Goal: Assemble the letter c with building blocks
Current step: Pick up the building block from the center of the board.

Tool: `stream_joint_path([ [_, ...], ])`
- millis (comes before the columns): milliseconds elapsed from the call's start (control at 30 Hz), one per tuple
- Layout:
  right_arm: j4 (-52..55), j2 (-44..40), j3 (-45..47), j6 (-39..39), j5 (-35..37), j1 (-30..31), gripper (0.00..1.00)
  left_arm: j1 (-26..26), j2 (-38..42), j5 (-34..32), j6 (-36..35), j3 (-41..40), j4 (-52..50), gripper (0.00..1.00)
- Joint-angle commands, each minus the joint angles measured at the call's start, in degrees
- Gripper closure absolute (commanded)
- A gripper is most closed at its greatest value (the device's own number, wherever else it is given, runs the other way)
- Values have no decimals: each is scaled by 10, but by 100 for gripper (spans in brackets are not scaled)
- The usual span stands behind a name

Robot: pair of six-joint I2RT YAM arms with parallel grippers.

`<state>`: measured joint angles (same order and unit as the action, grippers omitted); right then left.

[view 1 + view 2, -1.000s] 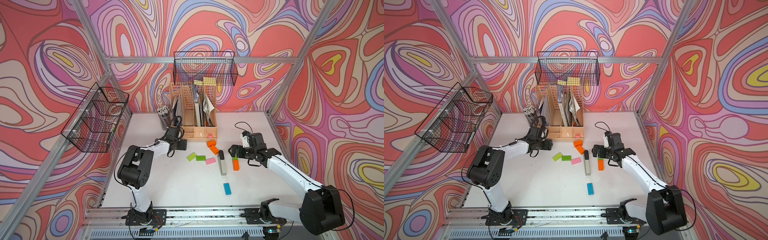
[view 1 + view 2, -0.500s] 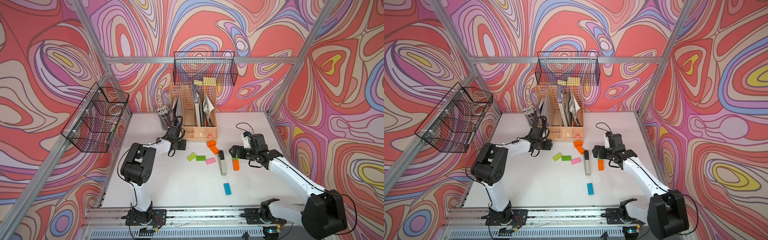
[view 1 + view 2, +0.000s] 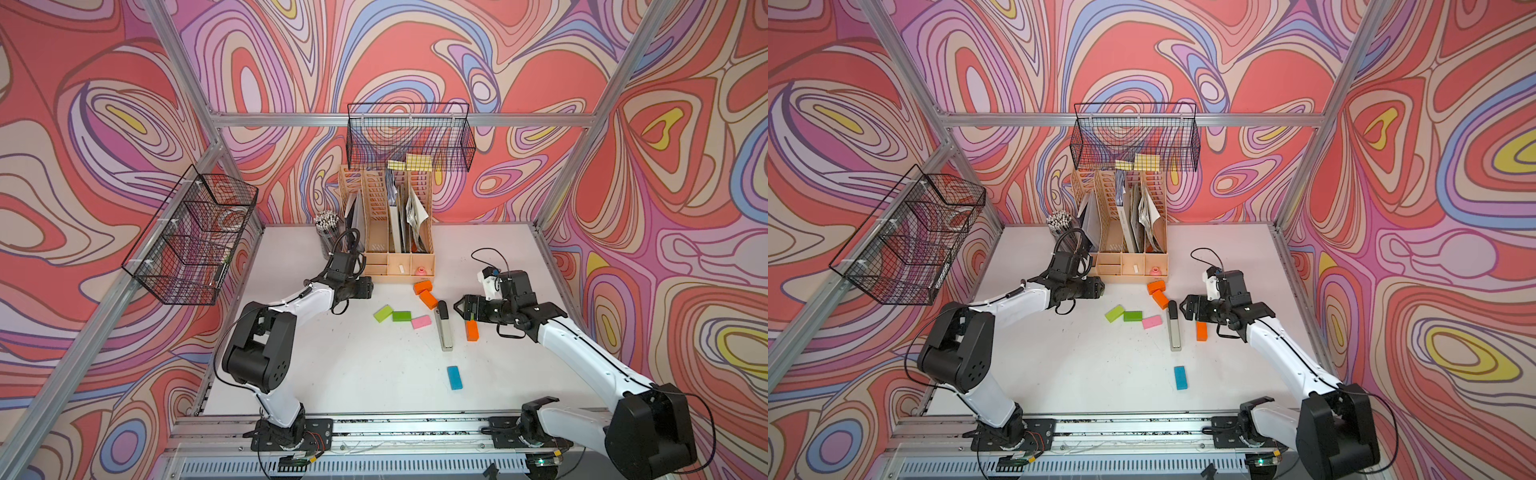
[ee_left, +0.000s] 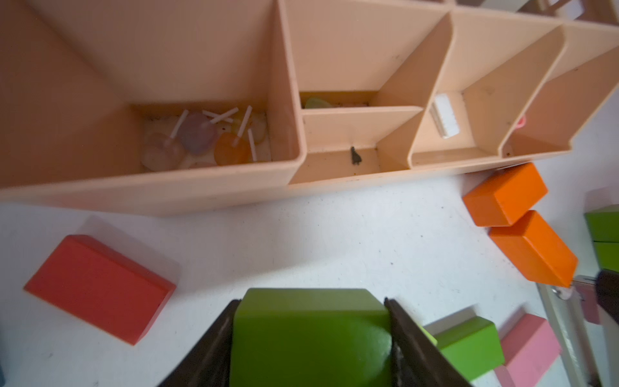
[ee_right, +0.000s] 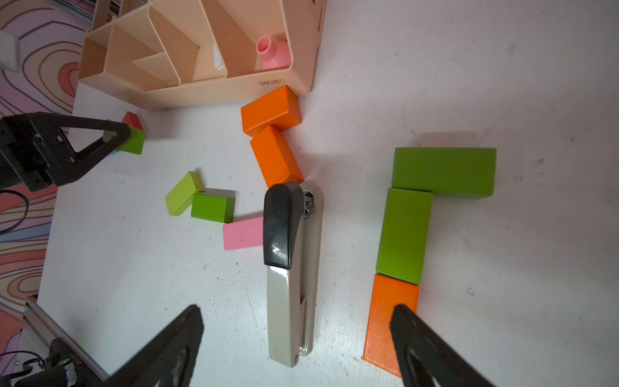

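The left arm (image 3: 307, 301) lies stretched low over the table (image 3: 353, 374) toward the desk organiser (image 3: 399, 266), with the left fingers (image 4: 415, 348) clamped on a green block (image 4: 311, 335) (a red block (image 4: 97, 288) lies just beside it). The right arm (image 3: 582, 349) angles inward. The right fingers (image 5: 174, 345) stand apart over the stapler (image 5: 291, 284), one tip over the orange block (image 5: 382, 321) that ends the unfinished letter c (image 5: 405, 231), whose two green pieces form a corner.

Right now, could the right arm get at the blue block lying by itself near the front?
Probably yes. The blue block lies alone on bare table, nearer the front than the open jaws of the right arm; the stapler ends short of it, so nothing seems to block the way.
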<state>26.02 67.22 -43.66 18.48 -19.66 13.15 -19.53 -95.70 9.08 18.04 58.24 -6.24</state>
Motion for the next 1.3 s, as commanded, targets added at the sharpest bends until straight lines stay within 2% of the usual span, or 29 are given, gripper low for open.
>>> stream_joint_path([
  [0, -27, -20, 17, -6, -48, -3, 11, -4, 41, 25, 59, -22, -29, 50],
  [167, -88, -34, 45, 10, -95, -2, 11, -5, 110, 61, 132, -52, -48, 51],
  [333, -197, -54, 93, 45, -154, -1, 11, -8, 186, 106, 209, -87, -47, 51],
  [500, -316, -74, 141, 68, -200, 12, 17, -24, 233, 159, 283, -111, -25, 51],
  [633, -435, -96, 187, 73, -203, 44, 23, -46, 245, 205, 334, -117, 1, 50],
  [800, -498, -124, 217, 15, -157, 109, 27, -79, 248, 239, 381, -117, 36, 50],
  [933, -572, -121, 240, -7, -165, 120, 24, -98, 242, 266, 419, -118, 75, 50],
  [1133, -647, -114, 257, -20, -175, 133, 35, -117, 243, 279, 445, -118, 96, 50],
  [1267, -657, -100, 254, -48, -177, 147, 34, -128, 243, 290, 457, -118, 110, 50],
])
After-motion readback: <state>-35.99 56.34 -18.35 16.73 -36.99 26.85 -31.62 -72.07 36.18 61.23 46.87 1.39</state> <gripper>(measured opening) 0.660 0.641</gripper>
